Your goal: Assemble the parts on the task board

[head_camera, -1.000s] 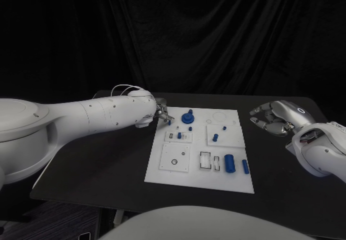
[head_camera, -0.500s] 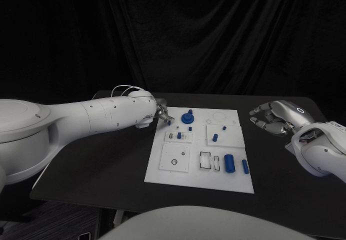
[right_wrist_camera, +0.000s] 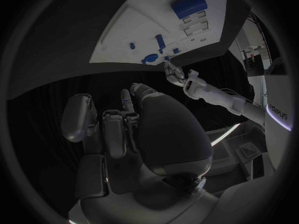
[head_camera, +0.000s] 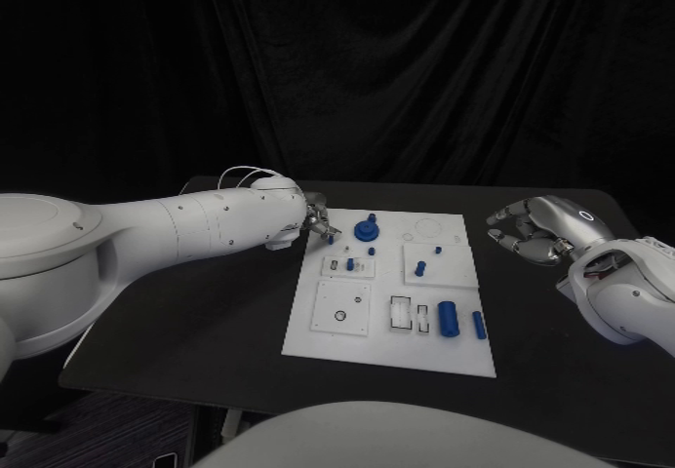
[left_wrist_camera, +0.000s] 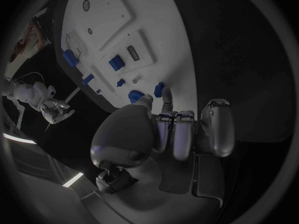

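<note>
The left hand, curled and holding nothing at the board's ten o'clock corner, could knock the round blue part.

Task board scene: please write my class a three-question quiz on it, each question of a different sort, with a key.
1. True or false: the right hand rests on the task board.
2. Multiple choice: where is the left hand? A) at the board's far left corner B) at its near right corner C) over its middle
3. Fill in: the large blue cylinder lies in the board's near ____ part, on the side of the robot's right arm.

Key: 1 false, it is off the board's right edge, over the black table. 2 A. 3 right.
</note>
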### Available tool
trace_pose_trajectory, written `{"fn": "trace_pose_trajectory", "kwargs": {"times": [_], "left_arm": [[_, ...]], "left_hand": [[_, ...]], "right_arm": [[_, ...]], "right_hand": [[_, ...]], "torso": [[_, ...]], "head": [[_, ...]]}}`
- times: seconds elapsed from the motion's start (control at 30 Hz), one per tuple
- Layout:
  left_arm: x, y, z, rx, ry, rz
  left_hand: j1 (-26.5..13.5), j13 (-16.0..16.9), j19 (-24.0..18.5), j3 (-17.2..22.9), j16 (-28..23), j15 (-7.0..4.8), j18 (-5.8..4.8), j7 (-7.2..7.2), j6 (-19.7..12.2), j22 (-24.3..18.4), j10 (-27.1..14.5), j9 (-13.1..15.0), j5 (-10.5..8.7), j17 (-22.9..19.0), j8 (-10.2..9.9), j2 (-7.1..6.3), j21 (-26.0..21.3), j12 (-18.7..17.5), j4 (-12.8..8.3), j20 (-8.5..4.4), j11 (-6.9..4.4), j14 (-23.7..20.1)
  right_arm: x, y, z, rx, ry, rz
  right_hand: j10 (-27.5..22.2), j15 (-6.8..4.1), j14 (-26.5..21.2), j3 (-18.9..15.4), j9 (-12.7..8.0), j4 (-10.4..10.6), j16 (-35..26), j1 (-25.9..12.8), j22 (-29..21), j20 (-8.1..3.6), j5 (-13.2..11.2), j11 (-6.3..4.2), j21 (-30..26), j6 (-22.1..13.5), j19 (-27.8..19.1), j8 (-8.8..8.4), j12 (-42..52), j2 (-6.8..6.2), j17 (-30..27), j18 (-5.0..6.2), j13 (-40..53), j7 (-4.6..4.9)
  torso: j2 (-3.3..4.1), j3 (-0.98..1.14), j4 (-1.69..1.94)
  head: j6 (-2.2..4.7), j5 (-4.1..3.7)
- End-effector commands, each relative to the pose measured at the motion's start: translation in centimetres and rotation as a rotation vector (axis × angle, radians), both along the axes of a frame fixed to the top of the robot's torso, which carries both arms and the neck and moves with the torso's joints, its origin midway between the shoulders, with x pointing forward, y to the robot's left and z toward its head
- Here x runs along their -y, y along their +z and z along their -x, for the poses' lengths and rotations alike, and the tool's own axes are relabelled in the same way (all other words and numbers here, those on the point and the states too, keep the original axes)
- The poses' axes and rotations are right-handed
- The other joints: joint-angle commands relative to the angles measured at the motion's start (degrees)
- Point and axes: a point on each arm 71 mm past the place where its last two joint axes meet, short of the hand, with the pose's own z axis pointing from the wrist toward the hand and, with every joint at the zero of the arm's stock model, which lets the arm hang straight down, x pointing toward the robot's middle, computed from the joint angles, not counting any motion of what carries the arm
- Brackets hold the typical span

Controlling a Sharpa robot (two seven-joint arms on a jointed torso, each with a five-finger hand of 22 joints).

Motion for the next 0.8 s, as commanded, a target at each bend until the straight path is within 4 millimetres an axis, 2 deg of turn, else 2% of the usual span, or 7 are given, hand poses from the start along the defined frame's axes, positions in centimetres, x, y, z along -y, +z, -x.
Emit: {"fn": "trace_pose_trajectory", "kwargs": {"times": [0.03,0.3,0.43,0.53,0.6,0.63,0.8], "left_arm": [[0.32,-0.12,0.04,-0.005,-0.018,0.014],[0.31,-0.27,0.06,-0.008,-0.020,0.014],[0.31,-0.35,0.09,-0.008,-0.020,0.015],[0.32,-0.38,0.10,-0.005,-0.020,0.017],[0.32,-0.40,0.12,-0.004,-0.021,0.019],[0.32,-0.41,0.13,-0.004,-0.022,0.019],[0.31,-0.46,0.21,-0.008,-0.023,0.019]], "left_hand": [[0.6,15.1,-0.3,0.5,0.4,0.51,0.77,0.25,0.3,10.6,5.9,-0.2,0.74,15.1,-0.4,-0.03,-0.3,0.2,-0.2,0.26,0.47,6.0],[1.0,15.1,-0.3,0.9,0.4,0.54,0.81,0.25,0.6,10.6,5.9,-0.6,2.61,15.1,-0.9,-0.12,-0.5,0.2,-0.2,0.32,0.48,6.0],[1.3,15.1,-0.4,1.2,0.4,0.54,0.84,0.22,0.6,10.5,5.9,-0.8,3.23,15.1,-1.2,-0.08,-0.6,0.2,-0.4,0.33,0.47,6.0],[2.1,15.1,-0.4,2.0,0.4,0.51,0.85,0.15,0.7,10.5,5.9,-1.0,3.89,15.1,-1.5,0.00,-0.6,0.2,-0.8,0.30,0.40,6.0],[2.7,15.1,-0.4,2.7,0.4,0.45,0.86,0.11,0.7,10.5,5.9,-1.1,5.15,15.1,-1.7,-0.05,-0.7,0.2,-1.1,0.27,0.36,6.0],[3.1,15.1,-0.4,3.4,0.4,0.42,0.86,0.08,0.8,10.5,5.9,-1.2,6.67,15.1,-1.9,-0.26,-0.7,0.2,-1.4,0.23,0.32,6.0],[3.9,15.1,-0.5,5.6,0.4,0.35,0.88,-0.01,1.0,10.5,5.9,-1.4,9.37,15.1,-2.4,-1.10,-0.9,0.2,-2.1,0.16,0.23,6.0]], "right_arm": [[0.02,0.05,-0.06,-0.002,-0.005,0.004],[0.01,0.04,-0.05,-0.003,-0.006,0.005],[0.00,0.06,-0.03,-0.001,-0.006,0.003],[0.01,0.08,-0.03,0.001,-0.006,0.002],[0.02,0.08,-0.03,0.001,-0.006,0.002],[0.01,0.07,-0.03,0.001,-0.006,0.002],[0.03,0.07,-0.04,0.000,-0.007,0.002]], "right_hand": [[2.5,0.10,4.4,0.3,-0.1,0.1,-0.1,0.4,8.8,-0.22,0.4,0.29,-0.1,0.6,0.0,-0.20,-0.3,-0.25,10.6,1.09,10.5,-0.02],[2.5,0.10,4.4,0.3,-0.1,0.1,-0.1,0.4,8.8,-0.22,0.4,0.29,-0.1,0.6,0.0,-0.20,-0.3,-0.25,10.6,1.09,10.5,-0.02],[2.5,0.10,4.4,0.3,-0.1,0.1,-0.1,0.4,8.8,-0.22,0.4,0.29,-0.1,0.6,0.0,-0.20,-0.3,-0.25,10.6,1.09,10.5,-0.02],[2.5,0.10,4.4,0.4,-0.1,0.0,-0.1,0.4,8.8,-0.23,0.4,0.30,-0.1,0.6,0.0,-0.21,-0.3,-0.28,10.6,1.10,10.5,0.00],[2.5,0.10,4.4,0.4,-0.1,0.0,-0.1,0.4,8.8,-0.23,0.4,0.30,-0.1,0.6,0.0,-0.21,-0.3,-0.28,10.6,1.10,10.5,0.00],[2.5,0.10,4.4,0.4,-0.1,0.0,-0.1,0.4,8.8,-0.23,0.4,0.30,-0.1,0.6,0.0,-0.21,-0.3,-0.28,10.6,1.10,10.5,0.00],[2.5,0.10,4.4,0.4,-0.1,0.0,-0.1,0.4,8.8,-0.23,0.4,0.30,-0.1,0.6,0.0,-0.21,-0.3,-0.28,10.6,1.10,10.5,0.00]], "torso": [[0.01,0.00,-0.01],[0.05,0.01,-0.03],[0.05,-0.01,-0.01],[0.03,0.00,0.00],[0.03,0.00,-0.03],[0.03,0.00,-0.02],[0.04,0.01,-0.03]], "head": [[0.02,-0.05],[0.02,-0.04],[0.02,0.76],[0.02,1.04],[0.02,0.87],[0.02,0.74],[0.02,0.28]]}}
